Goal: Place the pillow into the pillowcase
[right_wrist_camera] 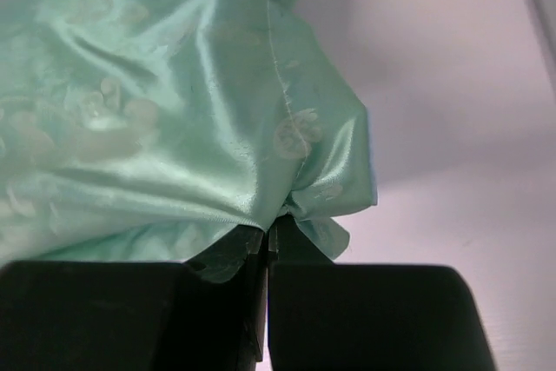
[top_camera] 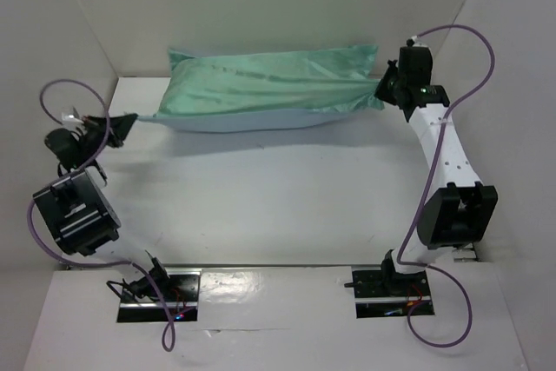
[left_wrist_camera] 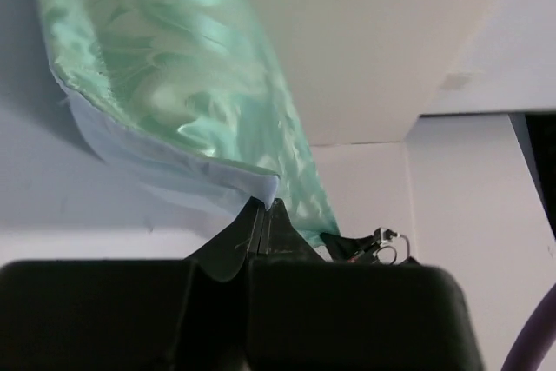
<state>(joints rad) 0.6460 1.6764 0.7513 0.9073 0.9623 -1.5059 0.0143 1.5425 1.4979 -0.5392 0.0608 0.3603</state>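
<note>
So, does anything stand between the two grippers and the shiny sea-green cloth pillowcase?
Nothing visible does. The left gripper is shut on one corner of the shiny sea-green and light blue cloth pillowcase, and the right gripper is shut on the bunched cloth at its opposite end.

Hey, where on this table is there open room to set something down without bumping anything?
The widest bare patch is the middle of the table, bordered by the pillowcase on the far side, the left arm and right arm at the sides, and the arms' base plates nearest. The far strip is crowded: the pillowcase spans it, jaws shut on both ends.
</note>
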